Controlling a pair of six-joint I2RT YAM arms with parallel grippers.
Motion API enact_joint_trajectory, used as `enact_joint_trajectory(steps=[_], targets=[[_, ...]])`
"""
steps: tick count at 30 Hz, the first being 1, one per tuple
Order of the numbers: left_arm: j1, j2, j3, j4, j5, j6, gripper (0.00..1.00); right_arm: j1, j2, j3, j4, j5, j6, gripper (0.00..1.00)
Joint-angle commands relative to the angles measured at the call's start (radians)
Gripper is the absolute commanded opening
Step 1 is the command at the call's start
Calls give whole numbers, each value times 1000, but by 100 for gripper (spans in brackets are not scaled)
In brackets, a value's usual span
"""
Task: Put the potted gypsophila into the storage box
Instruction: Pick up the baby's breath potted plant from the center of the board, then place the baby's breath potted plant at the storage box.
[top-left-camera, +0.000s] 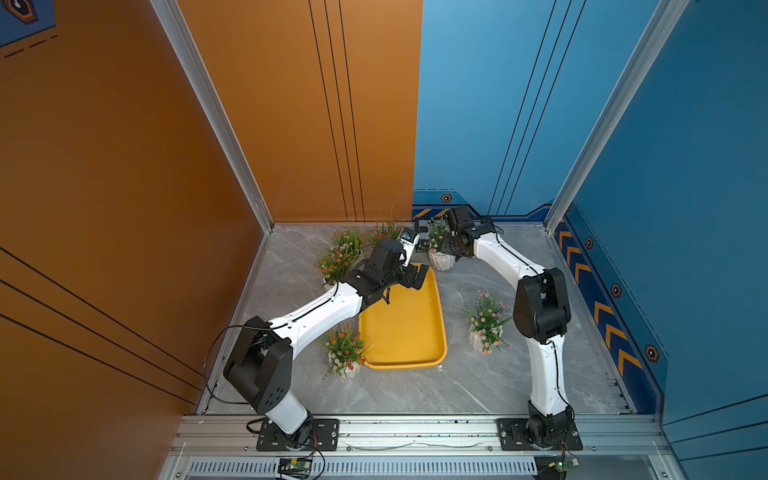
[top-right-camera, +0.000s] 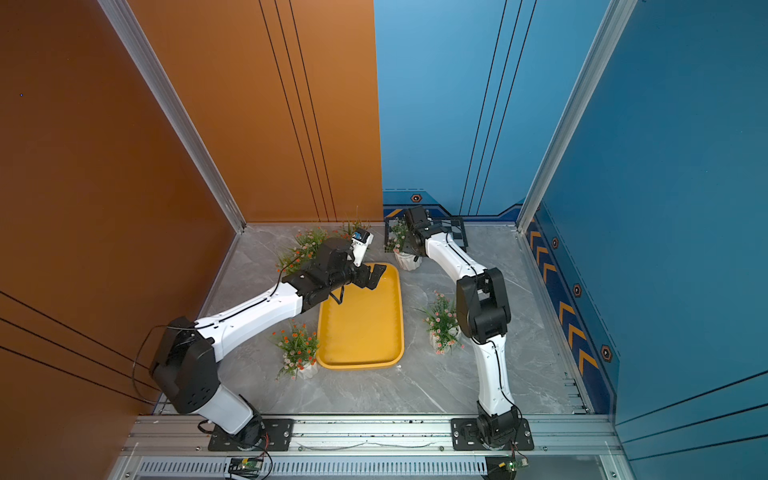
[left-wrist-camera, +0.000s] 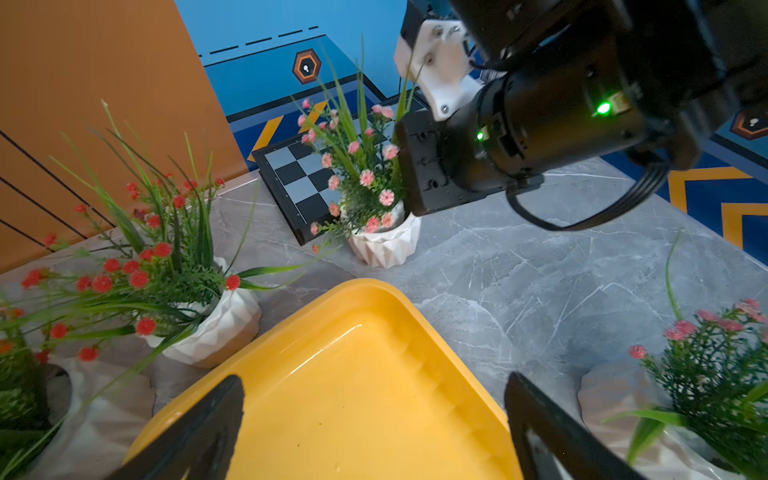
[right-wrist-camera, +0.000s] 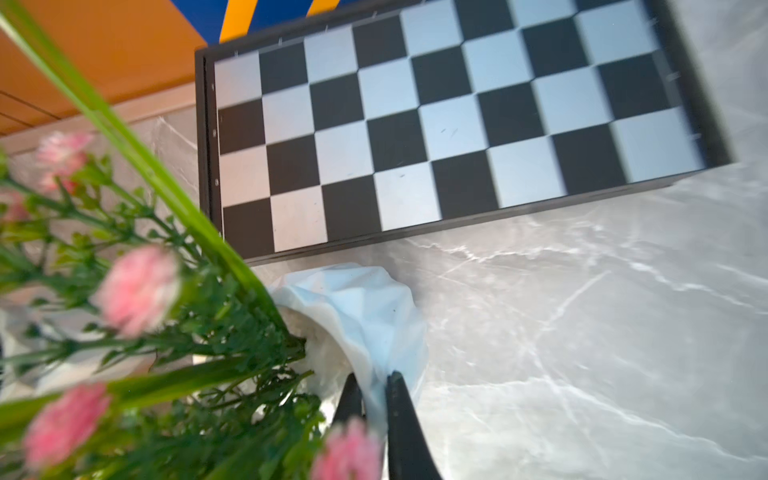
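Bright even light; blurred right-wrist foreground

Orange wall; blue wall; marble floor

The storage box is coloured a glossy yellow. The table is patterned as grey marble, crossed by pale veins. The potted gypsophila at the lower left of the box in a top view is seen with green grassy leaves, orange-red flowers and a white faceted pot; pink flowers are borne by another potted gypsophila right of centre. The checkered board is laid out in black and silver-grey squares inside a black frame. The left wall is painted orange with thin black lines, the right wall blue, banded low down with orange chevrons on dark blue. The fingers of the left gripper are coloured black.
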Motion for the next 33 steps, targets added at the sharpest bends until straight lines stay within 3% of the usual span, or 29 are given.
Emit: enact_joint_trajectory(steps=[1,7,18,24,33], targets=[[-5,-52,-34,11,-39,-16,98,-5,-129,-27,23,19,-17,0],[-7,-137,-93,8,-75,-17,98,32,-256,-88,39,-19,-20,0],[-5,-371,-248,-58,-141,-17,98,233,-429,-302,120,-71,81,0],[9,-522,-324,-126,-191,-14,98,334,-369,-333,188,-71,113,0],[51,-673,-408,-159,-204,-38,98,409,-188,-223,246,-100,132,0]])
